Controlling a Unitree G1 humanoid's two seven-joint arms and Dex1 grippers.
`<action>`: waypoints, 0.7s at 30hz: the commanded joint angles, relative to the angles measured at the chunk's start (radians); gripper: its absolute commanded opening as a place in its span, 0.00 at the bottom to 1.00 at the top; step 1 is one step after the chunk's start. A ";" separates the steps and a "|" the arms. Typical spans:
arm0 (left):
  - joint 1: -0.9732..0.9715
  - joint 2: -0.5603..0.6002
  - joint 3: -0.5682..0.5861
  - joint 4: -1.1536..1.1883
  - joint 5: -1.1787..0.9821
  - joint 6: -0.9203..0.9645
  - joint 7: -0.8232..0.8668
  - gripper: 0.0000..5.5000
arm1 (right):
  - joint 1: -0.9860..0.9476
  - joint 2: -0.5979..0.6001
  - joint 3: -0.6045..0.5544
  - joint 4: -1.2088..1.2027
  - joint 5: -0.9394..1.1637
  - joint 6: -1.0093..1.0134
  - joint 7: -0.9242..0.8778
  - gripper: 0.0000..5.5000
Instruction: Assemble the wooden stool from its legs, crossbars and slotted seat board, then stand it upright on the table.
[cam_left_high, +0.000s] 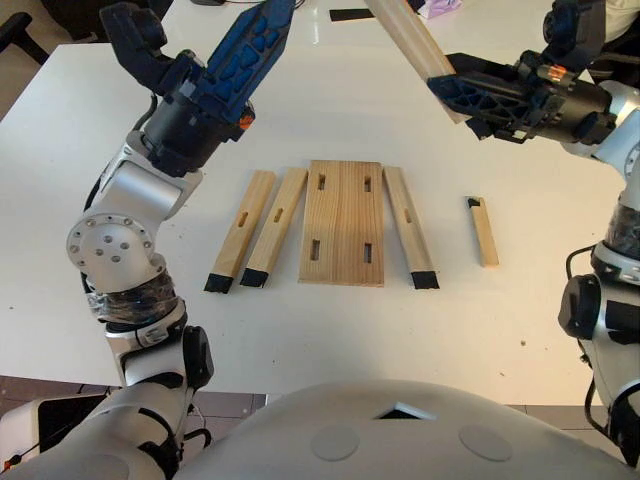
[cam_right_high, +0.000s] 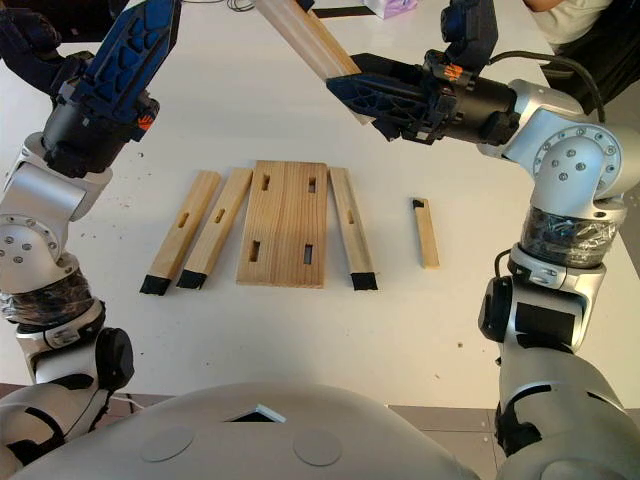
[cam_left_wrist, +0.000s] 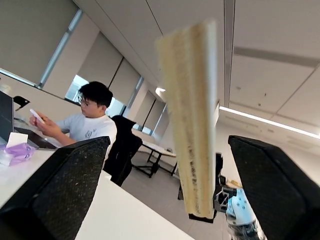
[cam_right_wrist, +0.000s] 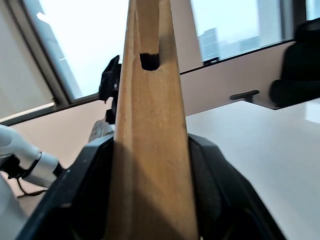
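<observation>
Nearest on the white table, the slotted seat board is lying flat. An outer left leg and an inner left leg are lying side by side just to its left, and a right leg just to its right. A short crossbar is lying apart, farther right. None of these is being touched.

Farther off, raised above the table, a fourth leg is being gripped near its lower end by the closed fingers of the right gripper. Most of its length is being carried tilted toward the left gripper. That gripper's fingers are being held wide apart around nothing, and the leg's free end appears to be clear of them.

The chief risk is judged to be pivoting. With the leg clamped only near one end, an off-centre closing or a push from the left fingers could be twisting it in the right grip. If it is dropped, the sorted parts below could be scattered. The mortise slot already has a crossbar's end in it.
</observation>
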 joint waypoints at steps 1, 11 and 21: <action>-0.023 0.030 -0.036 0.005 -0.012 0.027 -0.038 0.80 | -0.032 -0.024 0.060 0.001 -0.007 -0.034 0.063 0.37; -0.021 0.042 -0.080 -0.025 -0.031 0.032 -0.099 0.80 | 0.025 -0.077 0.127 -0.009 -0.032 -0.079 0.136 0.37; -0.022 0.056 -0.070 -0.026 -0.045 0.019 -0.121 0.64 | 0.063 -0.099 0.143 -0.018 -0.040 -0.105 0.144 0.37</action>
